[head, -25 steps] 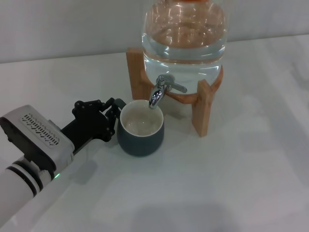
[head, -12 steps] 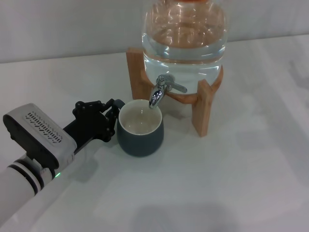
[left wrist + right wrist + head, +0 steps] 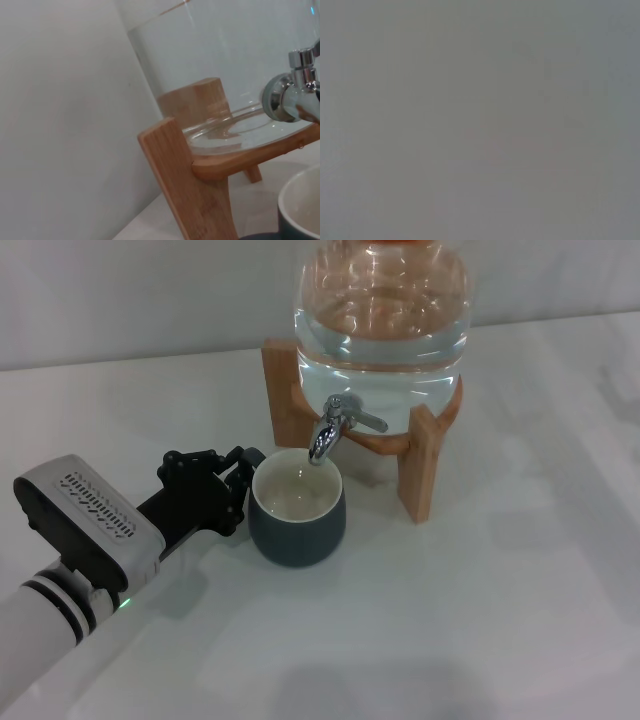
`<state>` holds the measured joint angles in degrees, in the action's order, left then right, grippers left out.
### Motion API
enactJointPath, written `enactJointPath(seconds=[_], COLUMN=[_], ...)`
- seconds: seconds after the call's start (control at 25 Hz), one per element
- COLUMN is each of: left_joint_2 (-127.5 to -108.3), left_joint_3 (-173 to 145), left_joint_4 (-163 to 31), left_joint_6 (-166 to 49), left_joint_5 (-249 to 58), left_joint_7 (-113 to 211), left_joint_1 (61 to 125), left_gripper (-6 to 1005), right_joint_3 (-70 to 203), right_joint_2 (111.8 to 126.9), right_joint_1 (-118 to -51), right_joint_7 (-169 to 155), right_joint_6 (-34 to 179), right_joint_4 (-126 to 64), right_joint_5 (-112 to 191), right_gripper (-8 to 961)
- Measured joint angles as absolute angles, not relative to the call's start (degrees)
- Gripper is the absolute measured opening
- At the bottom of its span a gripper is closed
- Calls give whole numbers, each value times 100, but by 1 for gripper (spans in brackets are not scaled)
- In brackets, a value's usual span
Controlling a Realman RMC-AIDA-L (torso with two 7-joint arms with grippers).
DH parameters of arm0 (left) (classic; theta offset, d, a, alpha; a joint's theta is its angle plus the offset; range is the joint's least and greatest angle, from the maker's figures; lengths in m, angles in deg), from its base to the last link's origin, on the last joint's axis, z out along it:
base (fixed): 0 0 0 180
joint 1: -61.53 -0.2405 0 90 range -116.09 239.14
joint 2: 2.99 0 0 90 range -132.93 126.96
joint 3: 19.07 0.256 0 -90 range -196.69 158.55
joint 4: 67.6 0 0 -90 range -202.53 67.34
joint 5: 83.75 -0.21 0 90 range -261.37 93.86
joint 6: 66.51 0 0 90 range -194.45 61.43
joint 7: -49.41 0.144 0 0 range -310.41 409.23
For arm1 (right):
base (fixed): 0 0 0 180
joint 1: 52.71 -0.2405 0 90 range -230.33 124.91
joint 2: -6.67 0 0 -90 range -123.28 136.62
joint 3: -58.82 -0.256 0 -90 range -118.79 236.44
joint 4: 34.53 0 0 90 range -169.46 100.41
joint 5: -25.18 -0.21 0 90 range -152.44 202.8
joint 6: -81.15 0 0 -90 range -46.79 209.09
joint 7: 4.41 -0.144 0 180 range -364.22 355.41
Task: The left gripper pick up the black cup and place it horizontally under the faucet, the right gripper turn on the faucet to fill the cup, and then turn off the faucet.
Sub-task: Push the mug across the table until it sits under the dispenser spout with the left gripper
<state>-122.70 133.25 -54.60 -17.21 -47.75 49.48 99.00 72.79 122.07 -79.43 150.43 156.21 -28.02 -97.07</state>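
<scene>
Left gripper: left gripper sits on the table at the left side of the black cup, its dark fingers reaching in around the small handle; it looks clamped on that handle, though the contact itself is partly hidden behind the cup wall.
Cup position: upright on the white table, mouth up, its rim directly below the spout of the faucet; the spout tip hangs just over the far edge of the opening.
Key relation: cup lies to the right of the gripper, between it and the wooden stand; the faucet lever points out to the right, away from the left arm, so the right arm is the better placed for it.
Right gripper: not in view from the head; its wrist camera shows only a blank grey field.
Cup look: rounded charcoal outside, cream inside, apparently still empty; no water stream shows.
Jar: clear water jar holds plenty of water above the tap.
Judgement: placement seems all but done; next comes the lever, which wants a sideways approach clear of the stand's leg.
</scene>
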Motion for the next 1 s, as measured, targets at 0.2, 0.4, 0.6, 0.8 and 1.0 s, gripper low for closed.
enactJointPath(seconds=[0.2,0.4,0.6,0.8,1.0], left_joint_2=[-12269,-12269,-12269,-12269,-12269], left_joint_3=[13324,13300,13305,13323,13324], left_joint_4=[-5458,-5458,-5459,-5459,-5402], left_joint_6=[-1723,-1722,-1747,-1778,-1778], left_joint_5=[-4797,-4789,-4787,-4783,-4779], left_joint_7=[4950,4951,4957,4956,4955], left_joint_1=[9897,9897,9897,9874,9760], left_gripper=[144,165,221,274,291], right_joint_3=[7279,7279,7279,7279,7279], right_joint_2=[12207,12207,12207,12207,12207], right_joint_1=[-7944,-7950,-7952,-7959,-7962], right_joint_7=[15045,15046,15046,15046,15046], right_joint_6=[15621,15615,15613,15625,15630], right_joint_4=[-2793,-2789,-2786,-2784,-2784], right_joint_5=[-9707,-9709,-9720,-9726,-9724], right_gripper=[854,854,854,854,854])
